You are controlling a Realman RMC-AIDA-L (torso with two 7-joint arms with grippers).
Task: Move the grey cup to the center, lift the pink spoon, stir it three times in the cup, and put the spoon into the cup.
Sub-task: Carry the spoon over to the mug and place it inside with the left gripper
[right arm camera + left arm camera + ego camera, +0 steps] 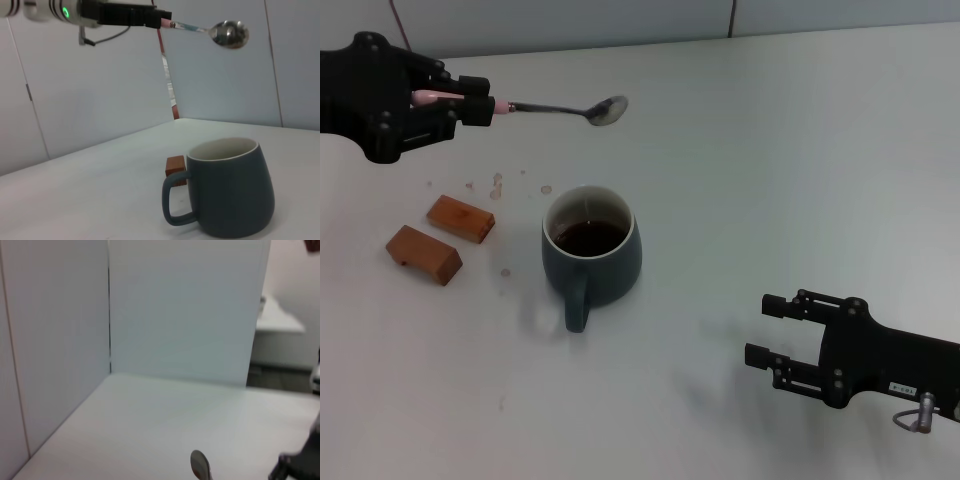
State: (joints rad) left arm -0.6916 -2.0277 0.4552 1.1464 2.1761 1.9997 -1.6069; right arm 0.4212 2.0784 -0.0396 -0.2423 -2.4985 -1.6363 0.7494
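The grey cup (591, 258) is placed mid-desk; the pink spoon (563, 107) is pinched by the left tool (480, 105) above the far-left desk area. Stirring and insertion are judged outstanding. The right tool (772, 332) is spread near the right front edge.

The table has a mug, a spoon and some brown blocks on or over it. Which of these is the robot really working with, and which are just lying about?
Part of the job:
- grey cup, standing mid-table with dark liquid in it
- pink spoon, held in the air by the left gripper

Just lying about:
- two brown blocks beside the cup
- small splashes on the table
- right gripper, open and idle
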